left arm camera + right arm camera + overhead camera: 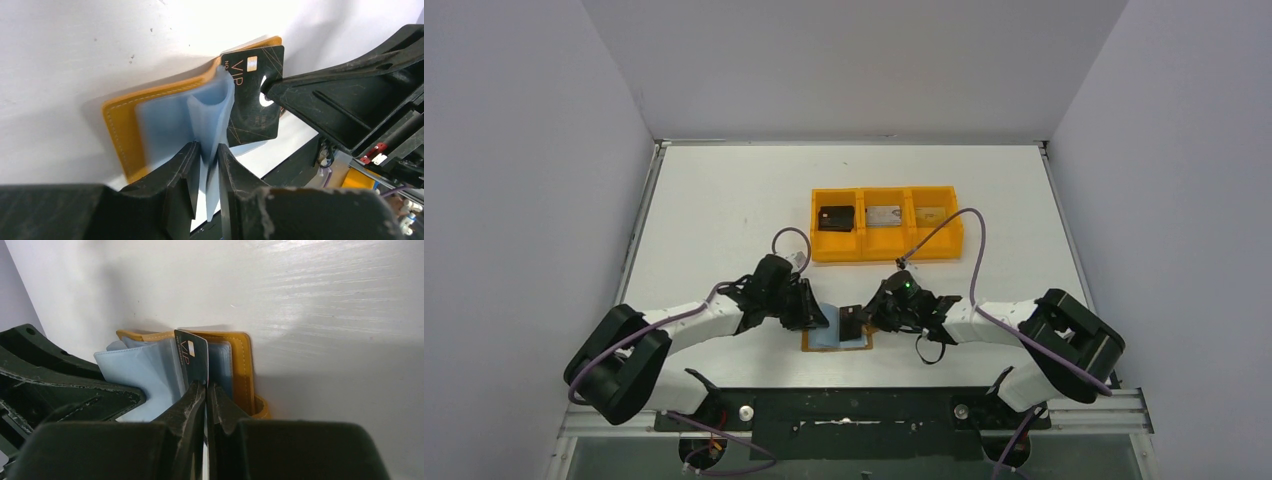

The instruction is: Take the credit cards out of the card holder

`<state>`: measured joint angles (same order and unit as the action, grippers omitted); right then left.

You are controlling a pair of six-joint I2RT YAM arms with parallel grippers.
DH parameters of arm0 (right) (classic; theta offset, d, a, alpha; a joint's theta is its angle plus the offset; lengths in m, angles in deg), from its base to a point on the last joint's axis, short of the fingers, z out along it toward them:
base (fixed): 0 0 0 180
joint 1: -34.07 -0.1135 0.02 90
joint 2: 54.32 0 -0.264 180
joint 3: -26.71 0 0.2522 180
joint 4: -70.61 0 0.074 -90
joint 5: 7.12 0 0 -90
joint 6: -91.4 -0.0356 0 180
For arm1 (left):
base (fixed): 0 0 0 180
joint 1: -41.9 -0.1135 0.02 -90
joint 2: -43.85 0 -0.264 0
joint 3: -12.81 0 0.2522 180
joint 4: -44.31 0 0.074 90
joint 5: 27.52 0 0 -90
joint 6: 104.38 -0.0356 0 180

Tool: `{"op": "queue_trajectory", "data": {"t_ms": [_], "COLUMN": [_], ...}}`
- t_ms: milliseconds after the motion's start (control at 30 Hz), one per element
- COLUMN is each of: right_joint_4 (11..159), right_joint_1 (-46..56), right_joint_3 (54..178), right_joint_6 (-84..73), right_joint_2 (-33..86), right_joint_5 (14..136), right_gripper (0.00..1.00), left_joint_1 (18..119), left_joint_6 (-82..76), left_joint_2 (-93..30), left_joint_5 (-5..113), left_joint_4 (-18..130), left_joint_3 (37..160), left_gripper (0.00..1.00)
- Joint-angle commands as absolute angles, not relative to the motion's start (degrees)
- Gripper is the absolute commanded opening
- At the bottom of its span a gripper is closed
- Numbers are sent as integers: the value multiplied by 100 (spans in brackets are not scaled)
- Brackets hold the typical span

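The card holder (836, 340) lies open at the near table edge, tan-brown outside with blue-grey pockets inside. My left gripper (820, 318) is shut on an upright blue-grey pocket flap (211, 107) of the holder (120, 132), pinched between its fingertips (189, 165). My right gripper (866, 320) is shut on a dark credit card (852, 322) printed "VIP" (252, 100). That card is tilted, wholly out of its pocket, over the holder's right half. In the right wrist view the card (192, 360) rises from the closed gripper (205, 387) against the holder (241, 367).
An orange three-compartment tray (844, 251) stands behind the holder. It holds a dark card (835, 217), a silvery card (883, 216) and a pale card (931, 214). A purple cable arcs over its right end. The table's near edge and black rail lie just below the holder.
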<state>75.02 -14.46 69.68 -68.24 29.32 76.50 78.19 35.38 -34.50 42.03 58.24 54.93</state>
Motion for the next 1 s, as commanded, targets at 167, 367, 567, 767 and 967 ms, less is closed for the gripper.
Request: {"op": "queue_trajectory", "data": {"t_ms": [167,367,567,767,967], "right_joint_4": [8491,8807,8885,8907,8827], "right_joint_1": [-1466,-1367,-1364,-1363,-1443], "right_joint_3": [7599,7803,7806,7882,8236], "right_joint_6": [-6276,-5968,-5885,-5557,-4649], "right_joint_2": [2477,2062,1930,1752,1383], "right_joint_5": [7924,8071,8155,8241,8800], "right_gripper": [0,0,0,0,0], "left_joint_1": [7783,7604,7362,7163,6818], "left_joint_6": [3126,3128,3001,2776,2470], "left_joint_2": [-2820,-2413,-1869,-1046,-555], "left_joint_5": [5200,5472,5901,6589,6971], "left_joint_4": [7004,7178,7544,7975,8353], "left_joint_3": [6005,5858,5922,5874,6189], "left_gripper": [35,51,54,64,81]}}
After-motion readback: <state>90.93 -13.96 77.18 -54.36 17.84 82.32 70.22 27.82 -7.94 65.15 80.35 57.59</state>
